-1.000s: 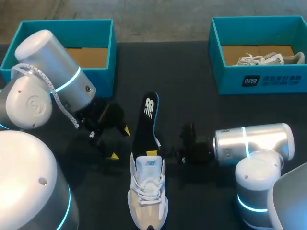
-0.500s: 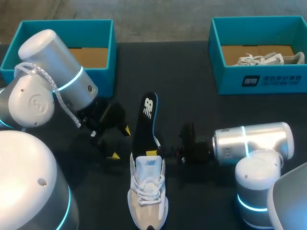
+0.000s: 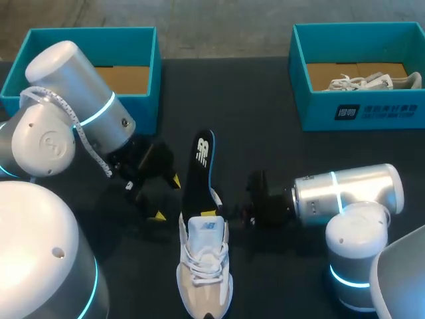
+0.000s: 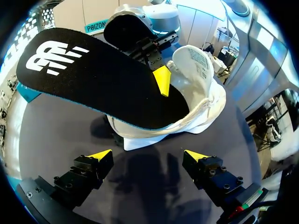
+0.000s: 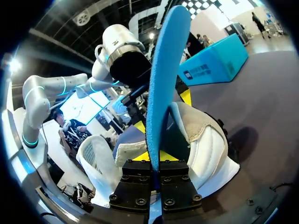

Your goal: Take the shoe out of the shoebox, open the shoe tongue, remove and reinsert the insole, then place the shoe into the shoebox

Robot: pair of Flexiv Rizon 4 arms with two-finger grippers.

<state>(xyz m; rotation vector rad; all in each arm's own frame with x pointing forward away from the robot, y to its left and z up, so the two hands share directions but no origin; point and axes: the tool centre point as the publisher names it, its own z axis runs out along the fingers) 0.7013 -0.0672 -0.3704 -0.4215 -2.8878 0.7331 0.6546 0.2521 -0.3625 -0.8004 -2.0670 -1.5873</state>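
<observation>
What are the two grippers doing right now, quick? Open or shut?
Left gripper: open, holding nothing, jaws apart next to the shoe.
Right gripper: shut on the insole.

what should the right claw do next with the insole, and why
Probably let go of the insole, then grip it again or push it further into the shoe: the right claw is shut on it at the shoe's opening, its front end sits inside, and the open left claw is not holding the shoe.
</observation>
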